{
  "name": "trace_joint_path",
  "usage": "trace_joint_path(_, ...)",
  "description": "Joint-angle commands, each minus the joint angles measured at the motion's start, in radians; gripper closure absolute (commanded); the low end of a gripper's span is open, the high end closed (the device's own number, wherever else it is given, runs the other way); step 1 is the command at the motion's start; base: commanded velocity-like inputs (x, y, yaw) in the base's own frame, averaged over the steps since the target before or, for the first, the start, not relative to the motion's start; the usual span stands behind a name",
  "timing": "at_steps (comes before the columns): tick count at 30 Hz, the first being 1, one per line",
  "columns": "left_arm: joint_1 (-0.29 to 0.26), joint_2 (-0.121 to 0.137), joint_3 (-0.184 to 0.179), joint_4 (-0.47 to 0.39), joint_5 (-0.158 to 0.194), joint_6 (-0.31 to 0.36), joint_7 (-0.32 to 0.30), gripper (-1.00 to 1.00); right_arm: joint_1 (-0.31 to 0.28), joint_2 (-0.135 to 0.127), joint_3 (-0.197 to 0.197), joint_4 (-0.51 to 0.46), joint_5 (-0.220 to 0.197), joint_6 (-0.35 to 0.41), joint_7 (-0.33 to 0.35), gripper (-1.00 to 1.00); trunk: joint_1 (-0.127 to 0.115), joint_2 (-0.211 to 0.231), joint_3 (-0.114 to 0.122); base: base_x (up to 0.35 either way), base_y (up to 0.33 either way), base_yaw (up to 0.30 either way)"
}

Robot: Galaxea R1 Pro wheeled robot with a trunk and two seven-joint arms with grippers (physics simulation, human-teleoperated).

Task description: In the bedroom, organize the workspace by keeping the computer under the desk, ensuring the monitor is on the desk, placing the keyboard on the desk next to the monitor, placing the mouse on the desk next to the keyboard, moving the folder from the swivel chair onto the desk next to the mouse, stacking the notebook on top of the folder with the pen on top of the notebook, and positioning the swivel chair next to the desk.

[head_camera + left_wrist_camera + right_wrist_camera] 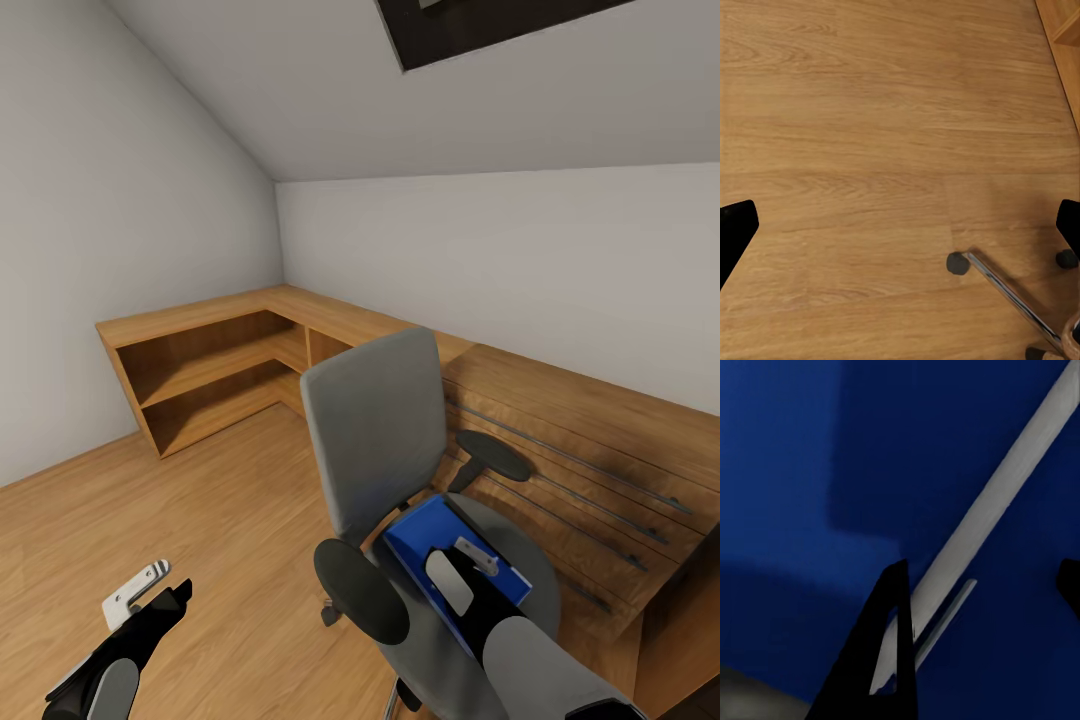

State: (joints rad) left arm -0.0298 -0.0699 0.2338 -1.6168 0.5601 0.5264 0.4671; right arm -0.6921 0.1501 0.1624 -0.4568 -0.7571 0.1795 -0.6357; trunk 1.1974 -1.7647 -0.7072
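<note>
The swivel chair (375, 440), grey with black armrests, stands in front of me with its back turned toward the corner. The bright blue folder (425, 530) lies flat on its seat. My right gripper (478, 562) is down on the folder, and in the right wrist view the folder (870, 457) and its pale edge run between the parted fingers of that gripper (982, 611). My left gripper (150, 595) hangs open over the floor beside the chair, its fingers wide apart (900, 225) above the chrome chair base (1009, 289).
A low L-shaped wooden shelf unit (210, 360) fills the corner under the sloped wall. A slatted wooden surface (580, 450) lies just right of the chair. Light wood floor (220, 520) stretches to the left. A skylight (480, 25) is overhead.
</note>
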Motion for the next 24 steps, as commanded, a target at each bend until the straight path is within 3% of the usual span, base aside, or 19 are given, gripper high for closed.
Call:
trace_joint_path(1,-0.001,-0.001,0.001,-0.002,0.011,0.003,0.007,-1.00,0.000,-0.001,0.006,0.028,-0.020,0.003,-0.005,1.00,0.000,0.000,-0.001,0.000,0.000,0.000)
trace_joint_path(24,-0.001,-0.002,0.001,-0.002,0.011,0.003,0.007,-1.00,0.000,0.000,0.011,0.026,-0.016,-0.001,-0.010,1.00,0.000,0.000,-0.001,0.000,0.000,0.000)
